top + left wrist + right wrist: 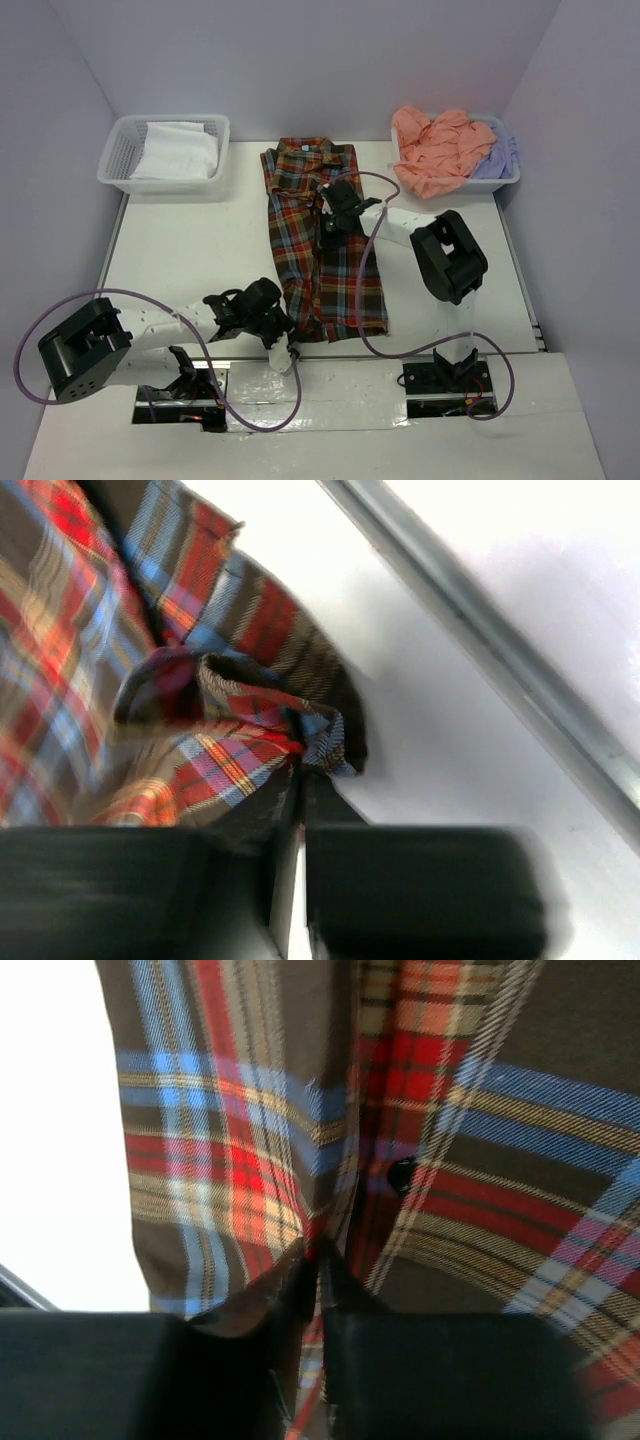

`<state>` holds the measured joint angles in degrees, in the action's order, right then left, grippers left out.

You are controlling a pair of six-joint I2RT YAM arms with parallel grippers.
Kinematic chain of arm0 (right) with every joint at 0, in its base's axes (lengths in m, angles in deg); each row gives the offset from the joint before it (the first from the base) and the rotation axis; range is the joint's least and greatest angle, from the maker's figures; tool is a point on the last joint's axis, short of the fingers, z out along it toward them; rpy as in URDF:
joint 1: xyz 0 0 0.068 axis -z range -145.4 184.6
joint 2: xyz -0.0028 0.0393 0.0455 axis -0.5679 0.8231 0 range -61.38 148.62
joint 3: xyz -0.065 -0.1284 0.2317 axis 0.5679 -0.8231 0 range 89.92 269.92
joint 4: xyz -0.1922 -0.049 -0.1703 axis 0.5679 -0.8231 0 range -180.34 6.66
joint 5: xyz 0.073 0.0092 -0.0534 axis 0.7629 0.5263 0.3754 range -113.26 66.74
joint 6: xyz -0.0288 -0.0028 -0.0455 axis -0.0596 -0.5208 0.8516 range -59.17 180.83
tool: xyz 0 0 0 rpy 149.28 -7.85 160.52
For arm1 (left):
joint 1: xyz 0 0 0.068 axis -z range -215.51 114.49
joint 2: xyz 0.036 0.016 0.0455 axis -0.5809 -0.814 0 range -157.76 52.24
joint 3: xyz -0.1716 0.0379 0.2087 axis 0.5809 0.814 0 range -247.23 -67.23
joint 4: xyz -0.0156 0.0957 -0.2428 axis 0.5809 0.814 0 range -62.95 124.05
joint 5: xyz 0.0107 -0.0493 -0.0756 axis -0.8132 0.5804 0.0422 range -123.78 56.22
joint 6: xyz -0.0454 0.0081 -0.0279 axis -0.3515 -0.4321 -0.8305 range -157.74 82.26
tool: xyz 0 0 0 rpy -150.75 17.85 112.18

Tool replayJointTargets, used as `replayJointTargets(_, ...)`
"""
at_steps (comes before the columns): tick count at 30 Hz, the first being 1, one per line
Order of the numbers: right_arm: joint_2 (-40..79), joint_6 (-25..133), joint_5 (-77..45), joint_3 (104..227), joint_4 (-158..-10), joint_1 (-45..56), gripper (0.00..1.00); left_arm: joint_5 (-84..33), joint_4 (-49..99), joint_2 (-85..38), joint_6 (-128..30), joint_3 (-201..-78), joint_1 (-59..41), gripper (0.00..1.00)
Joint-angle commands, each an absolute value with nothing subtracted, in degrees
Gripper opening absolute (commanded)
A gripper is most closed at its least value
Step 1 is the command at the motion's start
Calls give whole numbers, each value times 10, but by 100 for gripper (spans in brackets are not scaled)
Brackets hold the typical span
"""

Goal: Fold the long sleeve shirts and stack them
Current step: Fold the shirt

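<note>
Left end effector (300,780) is pressed together on a bunched corner of the plaid shirt (120,680); only a small pucker of hem sits between the fingertips, so the bite looks thin; lift fast and I'd expect the cloth to slide out. Right end effector (318,1260) is pinched shut too, nipping a ridge of the same shirt right beside the placket, a dark button (402,1173) just past the tips; I can't tell whether it has one layer or two; catch only the top layer and the front panel peels open instead of the body folding.

From above, the left one sits at the shirt's near left corner and the right one mid-body, well apart; the shirt lies fairly flat down the middle of the tabletop (200,240), collar at the far end. An uneven pull between those two holds could skew the fold or drag the whole garment; the near corner is close to the tabletop's front edge, so a slip could send cloth over it. The right arm's cable (365,250) loops across the fabric; it could snag a raised fold. The salmon-pink shirt (435,145) and lavender shirt (497,160) are heaped in the far right basket (513,180).
</note>
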<state>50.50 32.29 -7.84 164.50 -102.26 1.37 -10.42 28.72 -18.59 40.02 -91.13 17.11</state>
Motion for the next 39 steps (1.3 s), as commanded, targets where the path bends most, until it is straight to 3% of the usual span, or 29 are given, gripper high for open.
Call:
replayJointTargets(1, 502, 289, -107, 1651, -987, 28, 0, -71, 325, -190, 398, -925, 175, 2)
replayJointTargets(5, 447, 227, -56, 1531, -879, 66, 0, -65, 416, -180, 402, -961, 176, 0)
replayJointTargets(9, 459, 236, -35, 1529, -849, 67, 0, -74, 532, -186, 417, -1018, 176, 0)
replayJointTargets(12, 477, 250, -4, 1535, -835, 67, 2, -71, 564, -182, 422, -1040, 176, 9)
replayJointTargets(13, 481, 254, -1, 1535, -821, 67, 5, -68, 584, -180, 426, -1045, 176, 13)
replayJointTargets(15, 488, 278, 11, 1543, -818, 67, 13, -64, 590, -177, 422, -1051, 176, 47)
replayJointTargets(16, 497, 291, 27, 1559, -824, 67, 27, -66, 588, -175, 415, -1050, 176, 62)
replayJointTargets(17, 498, 314, 31, 1566, -829, 67, 34, -72, 587, -175, 412, -1049, 176, 73)
replayJointTargets(19, 480, 333, 26, 1571, -866, 67, 48, -85, 576, -166, 382, -1051, 176, 76)
replayJointTargets(21, 437, 360, -14, 1558, -898, 67, 54, -118, 550, -156, 310, -1057, 163, 77)
replayJointTargets(26, 322, 398, -94, 1502, -958, 60, 59, -72, 541, -161, 183, -1155, 32, 77)
replayJointTargets(30, 204, 353, -121, 1415, -973, 16, 59, -19, 590, -288, -24, -1305, -99, 73)
replayJointTargets(39, 167, 201, -172, 1364, -1004, -136, 65, -58, 583, -427, -287, -1381, -108, 72)
